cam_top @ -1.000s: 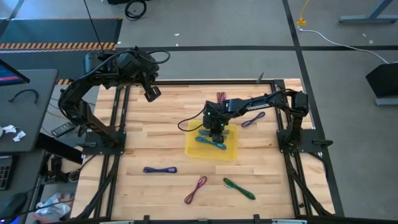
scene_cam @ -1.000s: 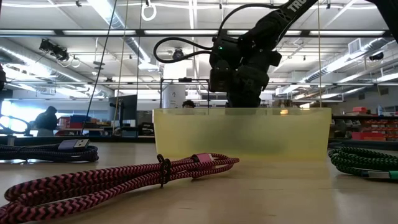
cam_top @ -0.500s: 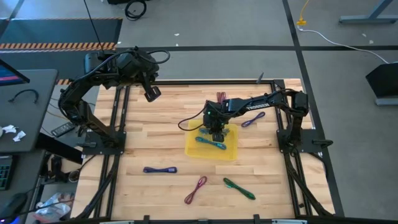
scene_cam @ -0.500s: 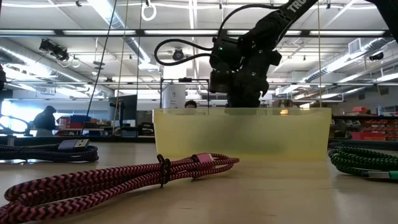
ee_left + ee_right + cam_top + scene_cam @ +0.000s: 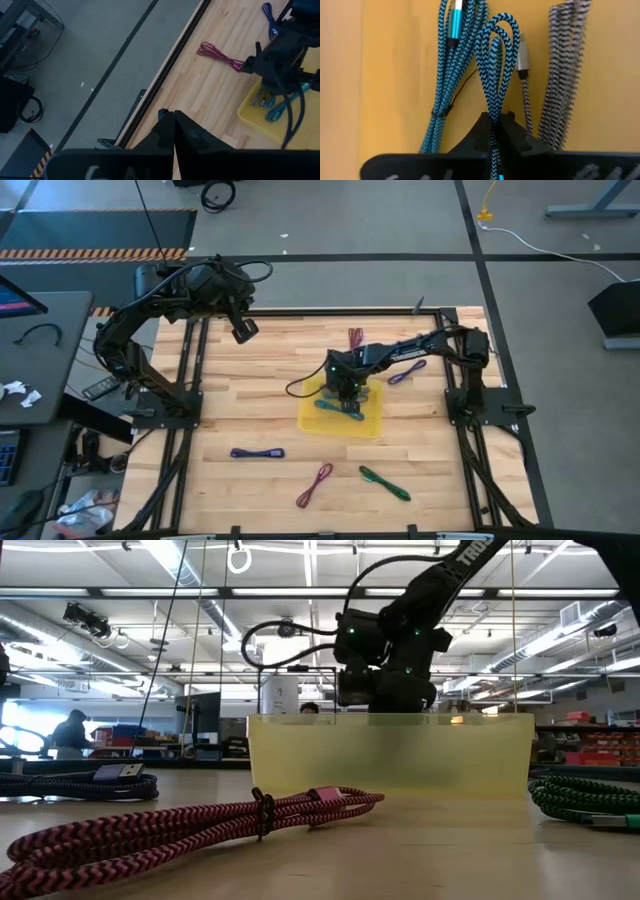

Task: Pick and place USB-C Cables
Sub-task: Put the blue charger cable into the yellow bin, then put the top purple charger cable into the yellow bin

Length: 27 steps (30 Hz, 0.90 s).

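Observation:
My right gripper (image 5: pixel 493 125) is down inside the square yellow tray (image 5: pixel 368 420), behind its wall (image 5: pixel 390 755) in the low view, and is shut on a teal cable (image 5: pixel 496 60). A second teal cable (image 5: pixel 451 75) and a grey cable (image 5: pixel 565 75) lie flat on the tray floor beside it. Lying on the wood are a maroon cable (image 5: pixel 355 338), a purple one (image 5: pixel 405 372), a blue-purple one (image 5: pixel 257 452), a magenta one (image 5: pixel 314 485) and a green one (image 5: pixel 385 483). My left gripper (image 5: pixel 173 120) waits, shut, above the far left edge. My right gripper pinches the teal cable's bundled strands (image 5: pixel 493 111) between its two fingers, coming from above and lying along the cable. The cable's looped end (image 5: pixel 500 25) reaches out past the fingertips over the tray floor. I cannot tell whether it is lifted clear.
The tray's translucent walls stand around my right gripper. The table's black frame rail (image 5: pixel 165 80) runs along the far edge below my left gripper. Bare wood (image 5: pixel 250 390) lies between the tray and the left arm.
My right gripper has moved down slightly in the tray, staying shut on the teal cable. My left arm has kept still.

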Motion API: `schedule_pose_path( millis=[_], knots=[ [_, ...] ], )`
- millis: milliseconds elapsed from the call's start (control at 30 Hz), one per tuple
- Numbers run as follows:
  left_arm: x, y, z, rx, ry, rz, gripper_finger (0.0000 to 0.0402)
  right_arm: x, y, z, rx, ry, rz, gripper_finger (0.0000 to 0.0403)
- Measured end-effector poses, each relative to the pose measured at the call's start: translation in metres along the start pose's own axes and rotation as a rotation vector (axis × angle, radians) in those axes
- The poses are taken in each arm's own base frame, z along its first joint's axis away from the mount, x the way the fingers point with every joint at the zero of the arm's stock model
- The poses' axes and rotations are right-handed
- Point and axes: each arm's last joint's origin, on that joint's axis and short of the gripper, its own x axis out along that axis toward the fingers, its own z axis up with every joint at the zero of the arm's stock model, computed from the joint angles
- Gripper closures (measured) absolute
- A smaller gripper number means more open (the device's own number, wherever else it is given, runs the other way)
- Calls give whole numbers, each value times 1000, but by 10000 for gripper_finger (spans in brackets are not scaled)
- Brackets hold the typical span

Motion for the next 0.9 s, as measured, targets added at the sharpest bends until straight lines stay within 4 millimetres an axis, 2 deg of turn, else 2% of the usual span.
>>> schedule_pose_path(
  millis=[333,600,700,900],
  knots=[
    [0,0,0,1,0,0,397,3,5,5,-17,-8,2,385],
    [0,0,0,1,0,-1,397,-1,7,5,-18,-16,4,319],
    [0,0,0,1,0,-1,397,-11,10,7,-8,-36,6,309],
    [0,0,0,2,0,-1,397,-46,20,22,-2,-112,6,307]
  ],
)
